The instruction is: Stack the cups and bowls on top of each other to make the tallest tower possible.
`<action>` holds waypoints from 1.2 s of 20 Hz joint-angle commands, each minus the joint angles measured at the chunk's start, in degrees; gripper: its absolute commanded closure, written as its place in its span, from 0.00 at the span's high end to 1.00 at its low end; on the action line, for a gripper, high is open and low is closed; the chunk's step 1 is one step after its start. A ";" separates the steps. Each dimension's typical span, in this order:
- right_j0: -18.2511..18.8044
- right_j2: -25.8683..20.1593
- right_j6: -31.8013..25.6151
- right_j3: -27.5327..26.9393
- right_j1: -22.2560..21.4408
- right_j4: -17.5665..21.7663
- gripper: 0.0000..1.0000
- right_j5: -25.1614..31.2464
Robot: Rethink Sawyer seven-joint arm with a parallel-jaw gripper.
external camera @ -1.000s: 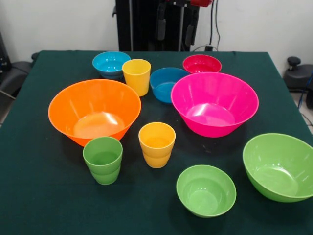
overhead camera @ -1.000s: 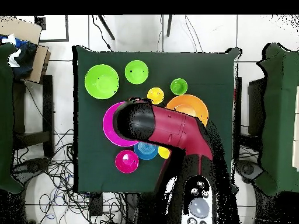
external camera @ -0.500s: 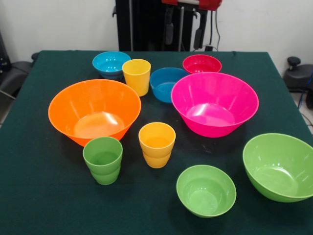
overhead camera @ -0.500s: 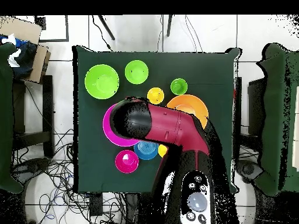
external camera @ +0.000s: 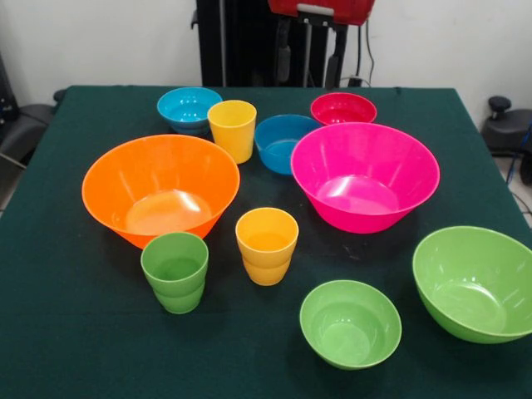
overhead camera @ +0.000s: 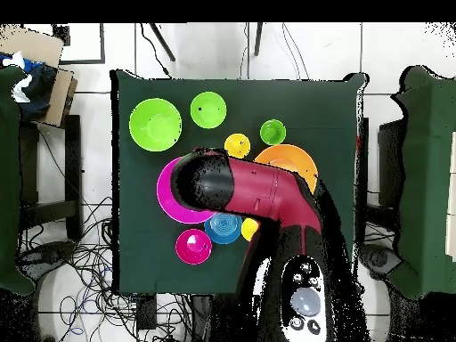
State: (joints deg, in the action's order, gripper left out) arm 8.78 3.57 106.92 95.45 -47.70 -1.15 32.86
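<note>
Nothing stacked yet: all ten pcs sit apart and upright on the table (external camera: 75, 332). Gripper (external camera: 308, 50) hangs at top edge, high above the large pink bowl; I see two dark fingers (external camera: 284, 60) w/ a gap, holding nothing. I judge the pink bowl (external camera: 364, 175) or orange bowl (external camera: 160, 187) as base: widest. Cups (external camera: 267, 245) go last.

Front and overhead, table (external camera: 75, 349) shared.
</note>
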 commanded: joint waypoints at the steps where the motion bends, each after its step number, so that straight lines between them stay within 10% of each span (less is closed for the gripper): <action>1: 0.81 -5.59 -2.07 -1.14 3.98 5.47 1.00 -3.63; 24: -1.16 -3.65 1.48 -8.50 8.90 7.24 1.00 -6.54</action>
State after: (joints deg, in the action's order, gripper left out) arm 8.46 3.06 106.92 89.51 -42.47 1.32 29.52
